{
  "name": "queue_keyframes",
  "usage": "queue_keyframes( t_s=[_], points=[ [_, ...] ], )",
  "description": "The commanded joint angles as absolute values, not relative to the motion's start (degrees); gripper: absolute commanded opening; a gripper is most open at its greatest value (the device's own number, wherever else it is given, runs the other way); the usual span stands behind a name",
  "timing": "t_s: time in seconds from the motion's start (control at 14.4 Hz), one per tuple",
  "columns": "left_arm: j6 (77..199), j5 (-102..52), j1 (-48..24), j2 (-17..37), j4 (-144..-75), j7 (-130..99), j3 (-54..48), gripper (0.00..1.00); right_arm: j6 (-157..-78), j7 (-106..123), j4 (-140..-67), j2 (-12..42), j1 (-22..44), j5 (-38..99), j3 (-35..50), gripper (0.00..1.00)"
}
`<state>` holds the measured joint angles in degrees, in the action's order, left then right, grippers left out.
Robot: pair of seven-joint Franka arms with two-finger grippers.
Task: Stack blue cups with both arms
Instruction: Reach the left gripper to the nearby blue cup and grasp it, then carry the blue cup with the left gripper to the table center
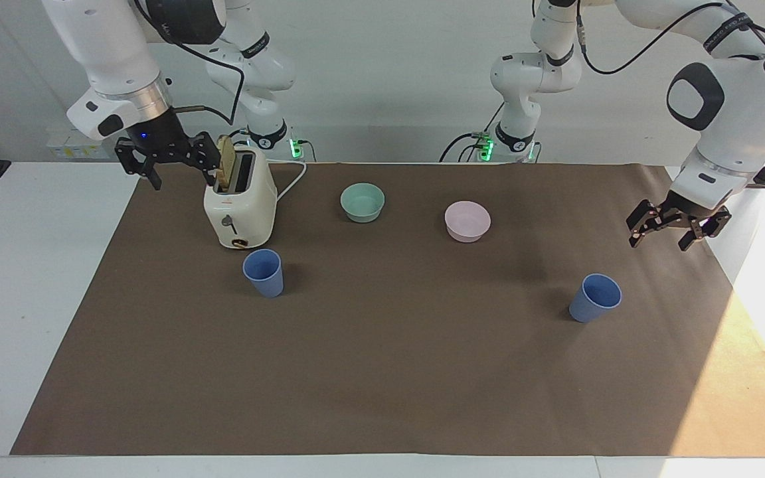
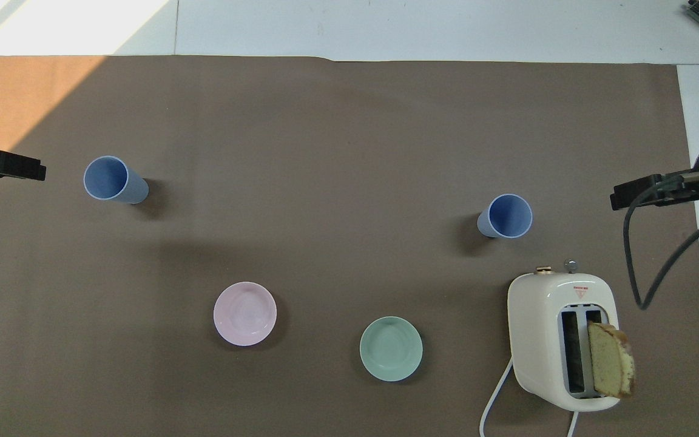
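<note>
From above I see two blue cups upright on the brown mat (image 2: 337, 152), well apart: one cup (image 2: 111, 180) toward the left arm's end, the other cup (image 2: 506, 216) toward the right arm's end, just past the toaster (image 2: 562, 337). A bread slice (image 2: 610, 359) stands in the toaster's outer slot. The pink bowl (image 2: 244, 313) and teal bowl (image 2: 391, 348) sit nearer to me than the cups. My left gripper (image 2: 3, 165) pokes in at the edge beside the first cup, apart from it. My right gripper (image 2: 647, 191) shows at the other edge, cable hanging.
</note>
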<state>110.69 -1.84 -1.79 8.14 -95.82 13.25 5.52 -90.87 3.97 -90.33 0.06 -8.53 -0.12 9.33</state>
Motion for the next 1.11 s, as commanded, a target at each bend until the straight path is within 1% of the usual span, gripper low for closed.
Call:
queue_keyframes(
  t_s=[0.0,0.21,0.49,0.77,0.83,0.9,0.97,1.04],
  points=[
    [113.9,-1.8,-0.7,10.6,-96.1,13.7,5.3,1.00,-91.8,3.3,-91.8,-1.0,-9.3,1.1,9.7,1.00],
    [117.0,-1.9,-0.9,14.4,-96.4,13.6,5.3,1.00,-91.8,3.3,-91.8,-1.0,-9.3,1.1,9.7,1.00],
    [123.9,-3.8,-0.9,14.7,-104.0,13.5,5.3,1.00,-91.8,3.3,-91.8,-1.1,-9.3,1.1,9.7,1.00],
    [126.6,-4.9,-1.7,14.9,-106.5,12.9,5.2,1.00,-91.8,3.3,-91.8,-1.1,-9.3,1.1,9.7,1.00],
    [127.2,-6.1,-1.7,14.9,-107.2,12.9,5.3,0.94,-91.8,3.3,-91.8,-1.1,-9.3,1.1,9.7,1.00],
    [127.4,-6.5,-1.7,14.8,-107.6,12.8,5.3,0.71,-91.8,3.3,-91.8,-1.1,-9.3,1.1,9.7,1.00],
    [127.2,-6.5,-1.7,14.7,-107.5,12.9,5.3,0.44,-91.8,3.3,-91.8,-1.1,-9.3,1.1,9.7,1.00],
    [127.0,-6.5,-1.7,14.7,-107.5,13.0,5.3,0.13,-91.8,3.3,-91.8,-1.1,-9.2,1.1,9.7,1.00]
  ],
)
